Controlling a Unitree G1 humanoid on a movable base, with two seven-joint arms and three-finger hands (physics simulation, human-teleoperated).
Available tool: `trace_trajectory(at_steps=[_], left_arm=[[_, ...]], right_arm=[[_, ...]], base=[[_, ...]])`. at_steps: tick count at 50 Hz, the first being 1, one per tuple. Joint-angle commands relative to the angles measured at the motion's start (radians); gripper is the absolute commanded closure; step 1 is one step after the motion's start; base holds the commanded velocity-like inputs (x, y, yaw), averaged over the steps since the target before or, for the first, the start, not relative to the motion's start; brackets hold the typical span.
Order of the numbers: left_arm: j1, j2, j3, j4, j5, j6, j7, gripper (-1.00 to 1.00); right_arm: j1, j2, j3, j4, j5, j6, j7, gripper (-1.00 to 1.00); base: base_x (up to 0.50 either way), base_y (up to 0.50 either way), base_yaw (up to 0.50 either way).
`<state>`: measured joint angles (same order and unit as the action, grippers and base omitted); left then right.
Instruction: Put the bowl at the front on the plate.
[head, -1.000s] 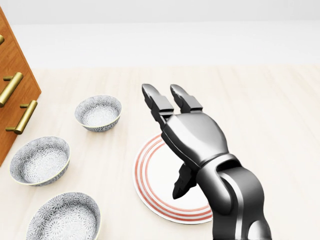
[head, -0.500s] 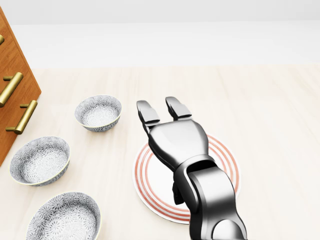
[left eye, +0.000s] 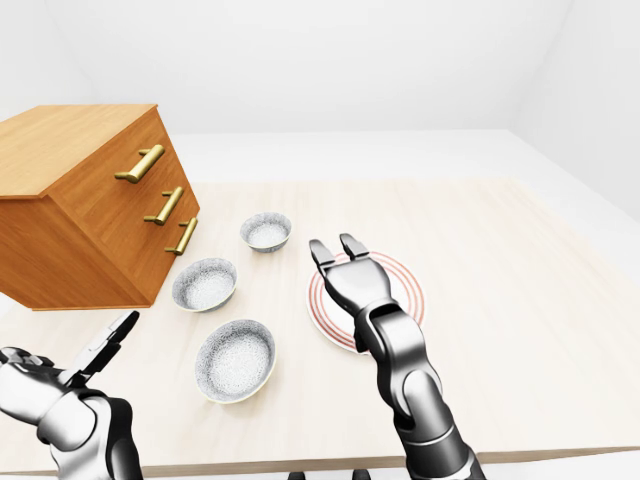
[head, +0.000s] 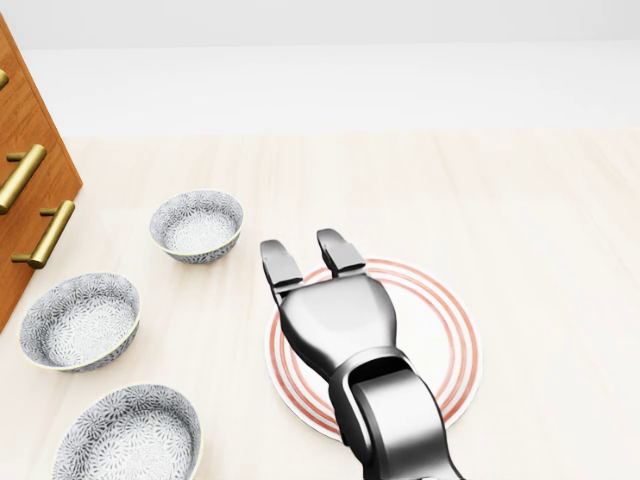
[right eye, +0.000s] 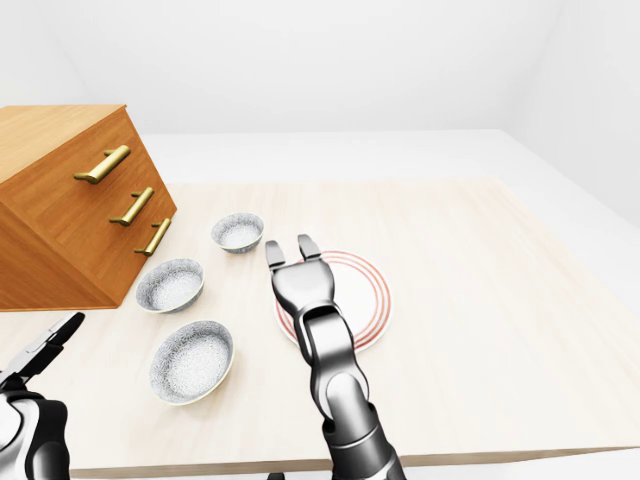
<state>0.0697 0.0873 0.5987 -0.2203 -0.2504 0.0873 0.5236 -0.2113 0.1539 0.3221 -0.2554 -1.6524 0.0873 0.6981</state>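
Right hand (head: 330, 315) is over the plate (head: 452, 340), 2 fingers stretched out straight, gripping nothing. Front bowl (left eye: 236, 358) sits just down-left of the plate in the left-eye view, untouched. Left hand (left eye: 75, 372) is well left of the plate, fingers spread, empty.

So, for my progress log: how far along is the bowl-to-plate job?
Done: nothing; the red-ringed plate holds no bowl. In hand: the right hand hovers open over it, empty. Left: grasp the nearest bowl, beside the plate, and set it on.
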Motion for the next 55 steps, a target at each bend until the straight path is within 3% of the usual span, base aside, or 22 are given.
trace_trajectory(at_steps=[1,11,21,32,48,50,55], left_arm=[[0.001,-0.001,0.003,-0.007,0.0,0.0,0.0,-1.0],[0.0,-0.002,0.004,-0.007,0.001,0.0,0.0,-1.0],[0.002,-0.003,0.011,-0.03,-0.009,0.0,0.0,-1.0],[0.005,-0.005,0.014,-0.036,-0.01,0.0,0.0,-1.0],[-0.006,-0.001,0.002,0.002,-0.002,0.0,0.0,-1.0],[0.001,-0.001,0.005,-0.018,-0.007,0.0,0.0,-1.0],[0.002,-0.004,0.01,-0.023,-0.004,0.0,0.0,-1.0]], right_arm=[[0.016,0.005,0.01,-0.008,-0.018,0.0,0.0,-1.0],[0.016,0.006,0.01,-0.008,-0.019,0.0,0.0,-1.0],[-0.036,0.087,0.069,0.028,-0.069,0.0,0.0,-1.0],[-0.016,0.107,0.124,0.111,-0.055,0.0,0.0,-1.0],[0.057,0.133,0.273,0.055,-0.147,-0.001,0.0,-1.0],[0.057,0.135,0.294,0.095,-0.14,-0.039,0.0,-1.0],[0.065,0.152,0.331,0.145,-0.13,-0.076,0.0,-1.0]], base=[[0.0,0.0,0.0],[0.0,0.0,0.0],[0.0,0.0,0.0],[0.0,0.0,0.0],[0.0,0.0,0.0],[0.0,0.0,0.0],[0.0,0.0,0.0]])
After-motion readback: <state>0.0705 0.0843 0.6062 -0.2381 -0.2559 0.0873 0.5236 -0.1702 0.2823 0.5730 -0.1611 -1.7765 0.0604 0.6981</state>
